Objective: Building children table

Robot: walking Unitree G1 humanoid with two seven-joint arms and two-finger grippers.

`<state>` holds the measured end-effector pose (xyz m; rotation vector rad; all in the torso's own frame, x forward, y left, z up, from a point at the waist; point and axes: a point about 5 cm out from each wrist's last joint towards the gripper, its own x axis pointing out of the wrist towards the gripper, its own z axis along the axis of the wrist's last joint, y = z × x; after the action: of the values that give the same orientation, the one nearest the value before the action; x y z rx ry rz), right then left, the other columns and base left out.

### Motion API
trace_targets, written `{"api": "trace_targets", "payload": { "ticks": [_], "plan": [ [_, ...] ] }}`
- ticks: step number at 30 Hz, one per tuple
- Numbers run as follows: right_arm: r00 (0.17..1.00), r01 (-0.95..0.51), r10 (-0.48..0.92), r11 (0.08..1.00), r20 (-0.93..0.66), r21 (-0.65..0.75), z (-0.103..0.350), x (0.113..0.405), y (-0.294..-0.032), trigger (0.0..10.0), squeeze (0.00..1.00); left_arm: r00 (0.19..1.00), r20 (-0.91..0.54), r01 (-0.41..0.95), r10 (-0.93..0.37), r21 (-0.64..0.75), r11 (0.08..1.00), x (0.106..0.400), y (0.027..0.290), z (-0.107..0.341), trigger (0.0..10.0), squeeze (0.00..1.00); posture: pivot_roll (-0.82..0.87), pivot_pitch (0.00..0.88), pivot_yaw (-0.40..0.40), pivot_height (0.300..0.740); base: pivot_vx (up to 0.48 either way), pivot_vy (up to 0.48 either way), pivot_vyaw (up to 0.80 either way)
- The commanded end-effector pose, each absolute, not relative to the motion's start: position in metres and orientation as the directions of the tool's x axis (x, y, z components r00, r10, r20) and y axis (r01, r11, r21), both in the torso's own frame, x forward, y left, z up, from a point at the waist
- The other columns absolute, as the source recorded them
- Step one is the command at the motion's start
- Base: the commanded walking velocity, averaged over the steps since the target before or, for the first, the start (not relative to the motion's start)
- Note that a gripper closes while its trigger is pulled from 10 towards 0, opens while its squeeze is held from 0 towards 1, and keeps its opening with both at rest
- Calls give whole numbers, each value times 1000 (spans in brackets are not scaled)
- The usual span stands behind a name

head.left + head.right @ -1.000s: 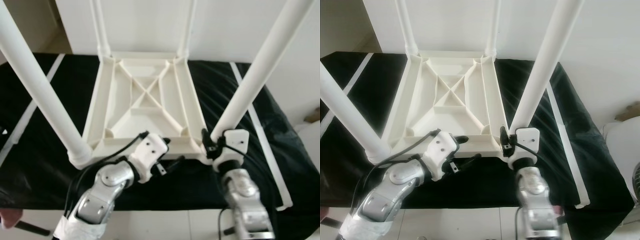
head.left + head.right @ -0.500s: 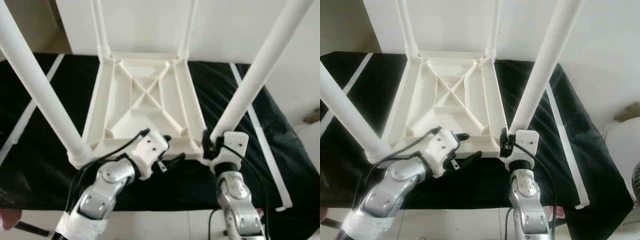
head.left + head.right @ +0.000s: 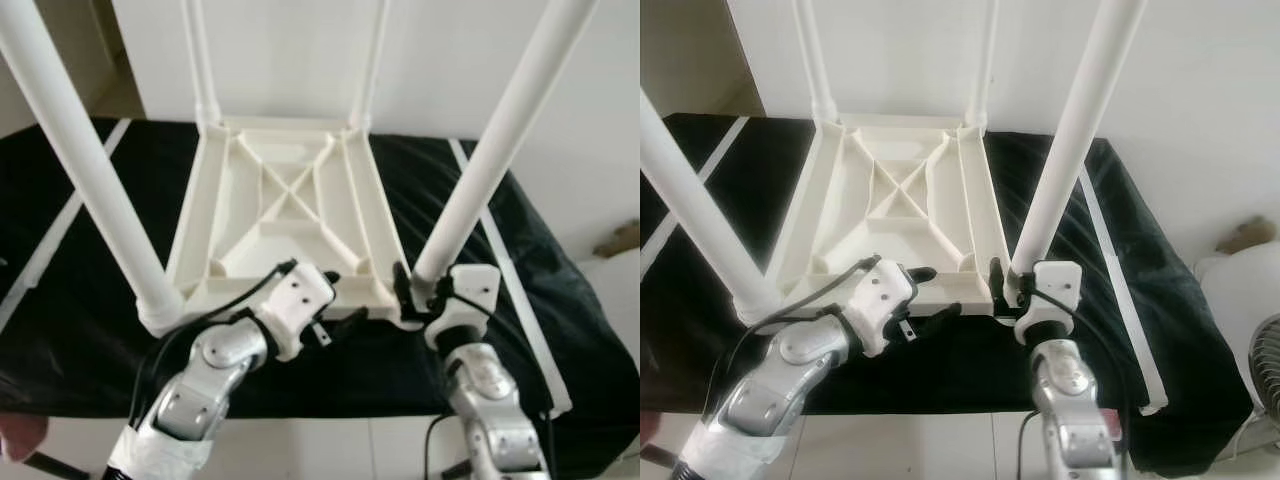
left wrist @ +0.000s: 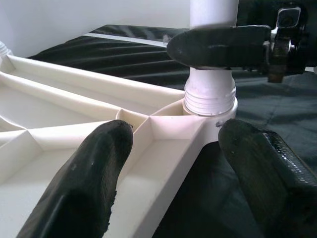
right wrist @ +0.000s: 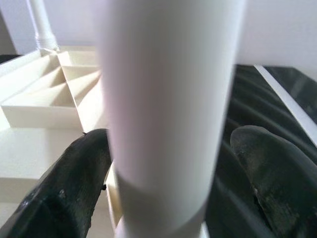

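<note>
Upturned white children's table [image 3: 285, 215] lies top-down on a worktop [image 3: 80, 300] under black cloth; all four legs stand up from its corners.

Step in hand, as I judge it: seating the near right leg in its corner socket. To do it well: keep the tabletop from turning or sliding, hold the leg low near the threaded collar, turn it square to the socket, and stop once the collar sits flush.

Left to right:
- Near left leg [image 3: 85, 165]: seated at the near left corner, no gripper on it.
- Left gripper [image 3: 335, 297]: at the near rim of the tabletop, fingers spread. In its wrist view one finger [image 4: 84, 183] lies over the ribbed underside and the other [image 4: 267, 173] is off the edge over the cloth, so the rim sits between them. Whether they press on the rim I cannot tell.
- Near right leg [image 3: 490, 150]: its collar [image 4: 210, 96] stands at the corner socket, just beside the left gripper.
- Right gripper [image 3: 1015, 285]: low on that leg, just above the collar. Its fingers [image 5: 69, 183] straddle the tube, which fills the gap; a firm grip cannot be confirmed, since one finger appears to stand a little off the leg.
</note>
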<state>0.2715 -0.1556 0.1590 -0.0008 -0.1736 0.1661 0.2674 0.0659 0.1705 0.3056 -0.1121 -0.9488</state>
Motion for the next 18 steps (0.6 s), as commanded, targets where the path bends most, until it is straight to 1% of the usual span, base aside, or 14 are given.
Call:
{"api": "trace_targets", "payload": {
  "ticks": [1, 2, 3, 6, 8, 16, 18],
  "plan": [
    [958, -245, 245, 969, 149, -17, 155, 275, -158, 10000, 1000, 596, -46, 770, -802, 317, 554, 269, 67, 168, 10000, 0, -93, 28, -69, 740, 0, 0, 0],
    [952, -270, 271, 963, 146, -24, 155, 276, -159, 10000, 0, 596, -45, 769, -802, 318, 554, 269, 67, 168, 10000, 0, -93, 28, -69, 740, 0, 0, 0],
    [952, -270, 271, 963, 146, -24, 155, 276, -159, 10000, 0, 596, -45, 769, -802, 318, 554, 269, 67, 168, 10000, 0, -93, 28, -69, 740, 0, 0, 0],
    [929, -337, 348, 936, 130, -97, 156, 287, -165, 10000, 0, 603, -46, 766, -796, 312, 562, 270, 67, 168, 10000, 0, -79, 16, -69, 740, 0, 0, 0],
    [919, -361, 374, 925, 121, -116, 155, 291, -166, 10000, 0, 606, -49, 764, -794, 312, 564, 271, 68, 168, 10000, 0, -78, 15, -67, 740, 0, 0, 0],
    [885, -446, 459, 883, 77, -146, 149, 302, -167, 10000, 0, 613, -67, 764, -787, 305, 569, 271, 70, 166, 10000, 0, -59, 2, -57, 740, 0, 0, 0],
    [885, -446, 459, 883, 77, -146, 149, 302, -167, 10000, 0, 613, -67, 764, -787, 305, 569, 271, 70, 166, 10000, 0, -59, 2, -57, 740, 0, 0, 0]
  ]
}}
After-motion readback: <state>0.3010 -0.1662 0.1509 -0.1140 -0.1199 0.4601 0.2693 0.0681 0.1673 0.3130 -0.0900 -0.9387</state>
